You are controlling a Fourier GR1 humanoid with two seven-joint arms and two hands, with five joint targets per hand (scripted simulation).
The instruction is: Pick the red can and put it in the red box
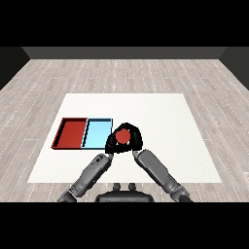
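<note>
Red can is what you need to track, and in the head view, the only one you have, it shows as a red disc seen from above, so its long axis looks close to upright. It sits just right of the light blue tray, near that tray's right edge, roughly level with the trays' near halves.

Black fingers curl around the can on both sides. The right hand wraps its right and far side, and I read it as closed round the can. The left hand lies against the can's left side, just by the blue tray's near right corner; you cannot tell from here whether its fingers grip the can or only rest beside it. Whether the can stands on the white surface or is already lifted is also hidden from this angle.

The relation your next move turns on: the red tray lies to the left of the can, on the far side of the blue tray, the two trays touching side by side. So the can must travel left across the whole blue tray before it can go down. My judgement is that you should lift first, high enough to pass both tray walls, then carry straight left, keeping the can upright.
</note>
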